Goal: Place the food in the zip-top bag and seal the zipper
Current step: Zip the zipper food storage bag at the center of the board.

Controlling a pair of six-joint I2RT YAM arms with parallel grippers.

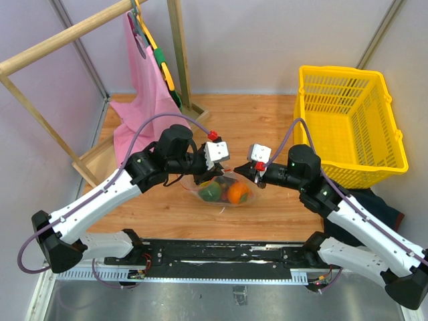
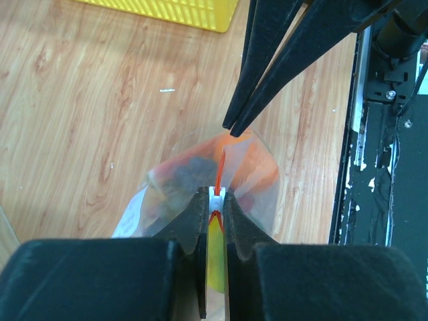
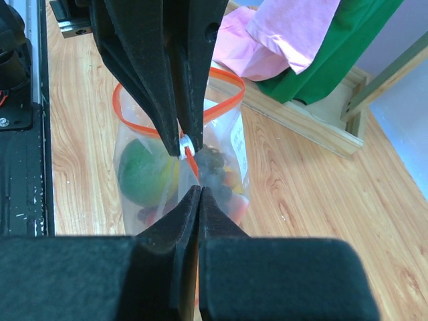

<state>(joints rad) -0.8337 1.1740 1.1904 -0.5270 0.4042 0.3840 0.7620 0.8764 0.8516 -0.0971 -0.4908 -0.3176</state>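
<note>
Grip check | I read left gripper [image 2: 215,198] pinched on the white slider [image 3: 185,144] | right gripper [image 3: 198,192] closed just short of the zipper's end beyond that slider | zip-top bag [image 1: 221,202], toy fruits [image 1: 237,194] inside, beneath both claws

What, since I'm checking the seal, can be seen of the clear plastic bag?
The clear crinkly plastic bag sits on the wooden table, holding green, orange and dark fruit. Its orange-red zipper strip gapes in a loop. The left pincer clamps the white slider; the right pincer is closed just short of the zipper's end.
</note>
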